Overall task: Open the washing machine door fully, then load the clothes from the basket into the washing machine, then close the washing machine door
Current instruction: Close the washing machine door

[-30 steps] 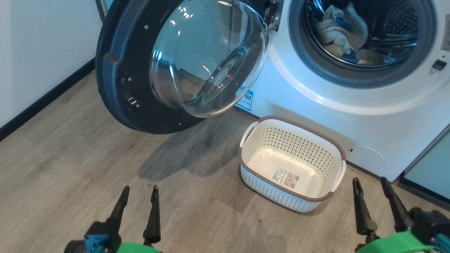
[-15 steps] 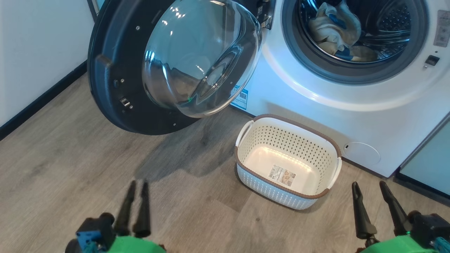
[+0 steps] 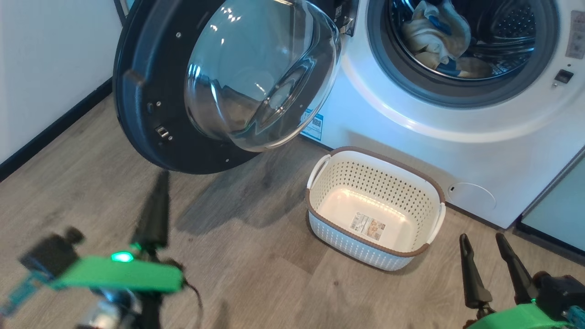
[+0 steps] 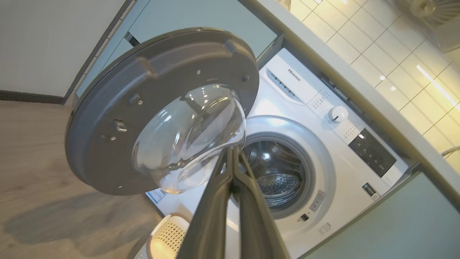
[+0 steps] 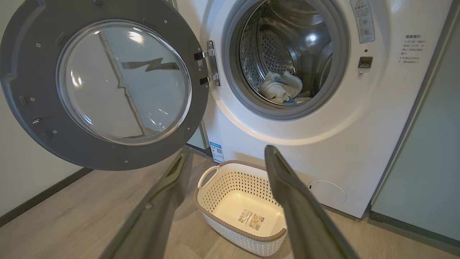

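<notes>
The washing machine door (image 3: 141, 105) stands swung open to the left, its glass bowl bulging toward me. In the steel drum of the washing machine (image 3: 411, 137) lie the clothes (image 3: 434, 32), cream with blue. On the floor in front stands the basket (image 3: 370, 249), with just a label inside. My left gripper (image 3: 161, 180) is raised and blurred, below the door's lower rim, fingers shut on nothing. In the left wrist view the left gripper (image 4: 230, 153) points at the door (image 4: 107, 118) bowl's edge. My right gripper (image 3: 482, 242) is open, right of the basket. The right gripper (image 5: 227, 153) frames the basket (image 5: 230, 226); clothes (image 5: 280, 90) show in the drum.
A white wall with black skirting (image 3: 45, 132) runs along the left. A pale teal cabinet (image 3: 562, 205) adjoins the machine on the right. Wooden floor (image 3: 256, 274) spreads between the grippers. A round lower hatch (image 3: 473, 196) sits behind the basket.
My left gripper has closed its fingers, and the arm has risen toward the door's lower rim. The head camera shifted slightly. The right gripper, basket and clothes stay put.
</notes>
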You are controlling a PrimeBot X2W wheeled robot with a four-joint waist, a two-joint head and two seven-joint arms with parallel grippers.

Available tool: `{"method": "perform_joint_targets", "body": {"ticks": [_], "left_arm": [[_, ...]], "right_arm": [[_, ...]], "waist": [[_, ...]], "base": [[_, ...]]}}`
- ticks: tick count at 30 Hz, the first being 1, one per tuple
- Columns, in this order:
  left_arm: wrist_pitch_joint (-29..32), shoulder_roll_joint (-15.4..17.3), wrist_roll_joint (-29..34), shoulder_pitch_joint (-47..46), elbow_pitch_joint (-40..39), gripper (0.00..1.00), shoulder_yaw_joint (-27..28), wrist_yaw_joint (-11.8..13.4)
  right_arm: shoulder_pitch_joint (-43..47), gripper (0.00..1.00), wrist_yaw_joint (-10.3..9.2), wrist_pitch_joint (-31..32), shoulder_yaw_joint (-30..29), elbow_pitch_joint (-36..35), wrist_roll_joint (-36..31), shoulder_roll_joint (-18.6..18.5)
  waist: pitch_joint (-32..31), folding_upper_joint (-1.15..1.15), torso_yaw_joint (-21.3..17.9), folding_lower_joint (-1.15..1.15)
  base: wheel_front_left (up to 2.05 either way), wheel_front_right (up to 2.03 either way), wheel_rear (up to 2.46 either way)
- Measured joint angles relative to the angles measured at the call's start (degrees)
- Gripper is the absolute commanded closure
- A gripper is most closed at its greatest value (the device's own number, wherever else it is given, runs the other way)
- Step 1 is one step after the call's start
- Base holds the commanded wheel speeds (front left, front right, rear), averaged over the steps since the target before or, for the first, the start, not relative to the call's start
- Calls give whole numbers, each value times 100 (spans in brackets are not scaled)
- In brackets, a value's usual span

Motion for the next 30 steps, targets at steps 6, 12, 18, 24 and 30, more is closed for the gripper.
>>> {"method": "perform_joint_targets", "body": {"ticks": [6, 12, 18, 24, 30], "left_arm": [[493, 247, -1837, -762, -73, 100, 1005, -199], [1029, 744, -3378, -1722, 670, 100, 1971, -275], [1526, 1096, -4216, -2284, 1793, 100, 2472, -361], [2023, 1241, -4819, -2705, 2862, 100, 2839, -364], [2324, 1245, -5070, -3011, 3513, 100, 3205, -365]], "right_arm": [[-3, 0, 0, 53, -1, -51, 1, 0], [-29, 0, 0, 151, 0, -134, -63, 0], [-36, 0, 0, 253, -5, -231, -168, 0], [-58, 0, 0, 408, -23, -392, -274, 0], [-141, 0, 0, 548, -38, -553, -365, -1]], "waist": [[76, 0, -19, 0], [202, 0, -129, 0], [348, 0, -295, 1], [509, 0, -502, 1], [664, 0, -683, 1]], "base": [[0, 0, 0], [0, 0, 0], [0, 0, 0], [0, 0, 0], [0, 0, 0]]}}
